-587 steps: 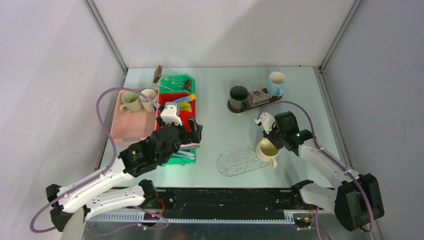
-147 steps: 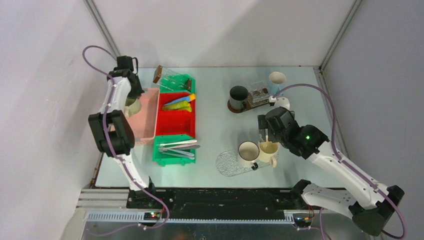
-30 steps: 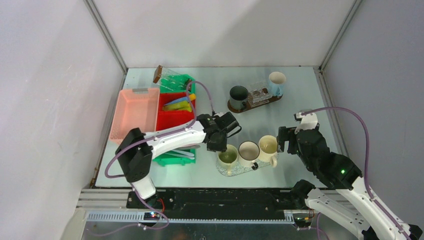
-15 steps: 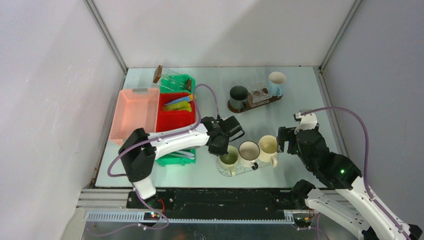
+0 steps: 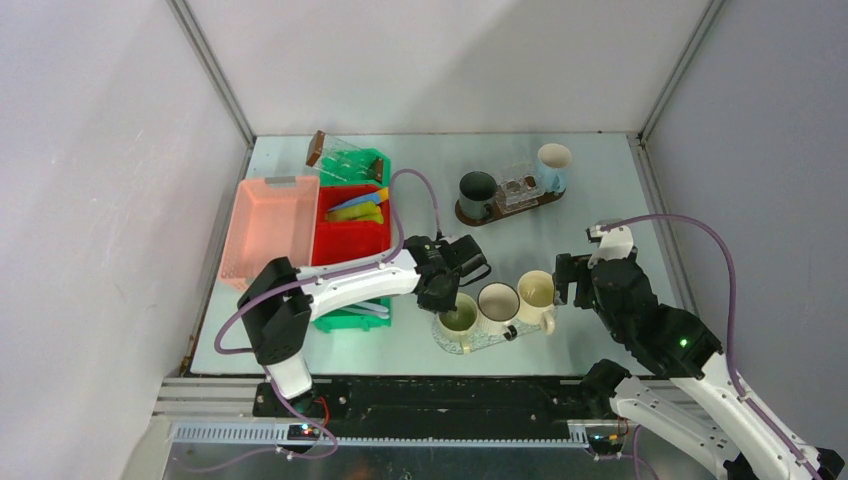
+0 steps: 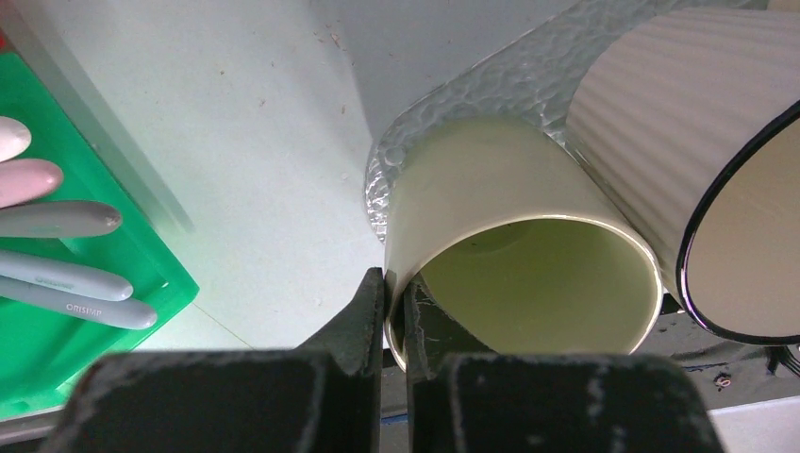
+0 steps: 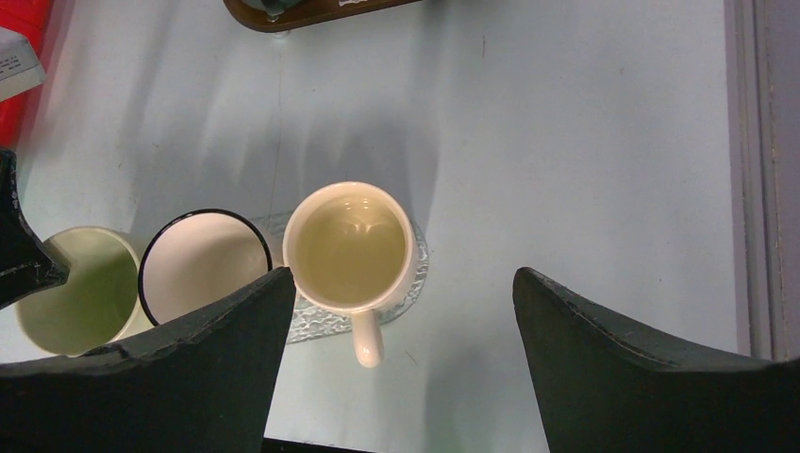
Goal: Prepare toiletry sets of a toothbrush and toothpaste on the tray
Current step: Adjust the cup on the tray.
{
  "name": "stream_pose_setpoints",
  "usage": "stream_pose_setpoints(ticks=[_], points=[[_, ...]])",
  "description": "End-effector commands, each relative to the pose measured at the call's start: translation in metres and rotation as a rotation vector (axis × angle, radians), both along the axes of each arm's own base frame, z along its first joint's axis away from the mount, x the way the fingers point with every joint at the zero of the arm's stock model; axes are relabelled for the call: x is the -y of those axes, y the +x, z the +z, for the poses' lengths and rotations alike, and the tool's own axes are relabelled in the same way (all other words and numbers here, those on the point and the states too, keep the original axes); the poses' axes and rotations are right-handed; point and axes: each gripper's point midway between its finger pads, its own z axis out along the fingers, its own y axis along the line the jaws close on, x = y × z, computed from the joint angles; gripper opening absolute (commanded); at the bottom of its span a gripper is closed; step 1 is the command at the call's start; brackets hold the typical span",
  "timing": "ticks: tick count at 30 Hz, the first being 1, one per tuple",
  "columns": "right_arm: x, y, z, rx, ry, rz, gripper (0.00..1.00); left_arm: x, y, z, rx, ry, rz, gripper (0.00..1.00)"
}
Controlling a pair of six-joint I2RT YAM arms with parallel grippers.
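- Three mugs stand in a row on the see-through bumpy tray, low in the middle of the top view.
- The pale green mug is at the left end of the row. The white mug with a dark rim is just beside it, in the middle. The cream mug is at the right end, and its handle points to the bottom of the frame.
- The left gripper has its two black fingers almost shut. They pinch the rim of the pale green mug, one finger inside and one outside.
- The right gripper hangs above the table just right of the cream mug. Its fingers are spread wide and hold nothing.
- The toothpaste tubes, yellow, green and blue, lie in the red bin toward the upper left of the top view, well apart from the mugs.
- The toothbrushes lie in the green bin, near the tray's left end.
- A pink basket sits just left of the red bin.
- A dark mug and a pale blue mug stand on a brown tray in the upper middle.
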Motion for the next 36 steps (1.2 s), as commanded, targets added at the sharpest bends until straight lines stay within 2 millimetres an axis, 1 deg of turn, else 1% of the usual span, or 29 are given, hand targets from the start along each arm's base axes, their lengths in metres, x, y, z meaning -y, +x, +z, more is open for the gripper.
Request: stream_pose_setpoints(ticks=[1,9,14,19,23,27,32,36], points=[[-0.003,0.005,0.006,0.031,0.010,-0.001,0.89,0.009,-0.022,0.012,-0.058,-0.044,-0.032,0.01],[-0.004,0.006,0.006,0.030,0.012,0.003,0.89,0.011,-0.026,0.025,-0.066,-0.082,-0.011,0.00],[-0.004,0.006,0.006,0.030,0.012,0.003,0.89,0.013,-0.029,0.025,-0.083,-0.101,-0.008,0.00],[-0.005,0.005,0.006,0.027,0.015,0.005,0.89,0.011,-0.031,0.021,-0.099,-0.106,0.008,0.00],[-0.005,0.005,0.006,0.026,0.016,0.007,0.89,0.008,-0.026,0.018,-0.094,-0.108,0.059,0.00],[-0.005,0.004,0.006,0.028,0.018,0.008,0.89,0.009,-0.020,0.020,-0.074,-0.130,0.096,0.00],[-0.004,0.003,0.006,0.027,0.017,0.009,0.89,0.011,-0.013,0.026,-0.047,-0.154,0.116,0.00],[-0.004,0.003,0.006,0.028,0.020,0.011,0.89,0.013,-0.009,0.027,-0.042,-0.170,0.122,0.00]])
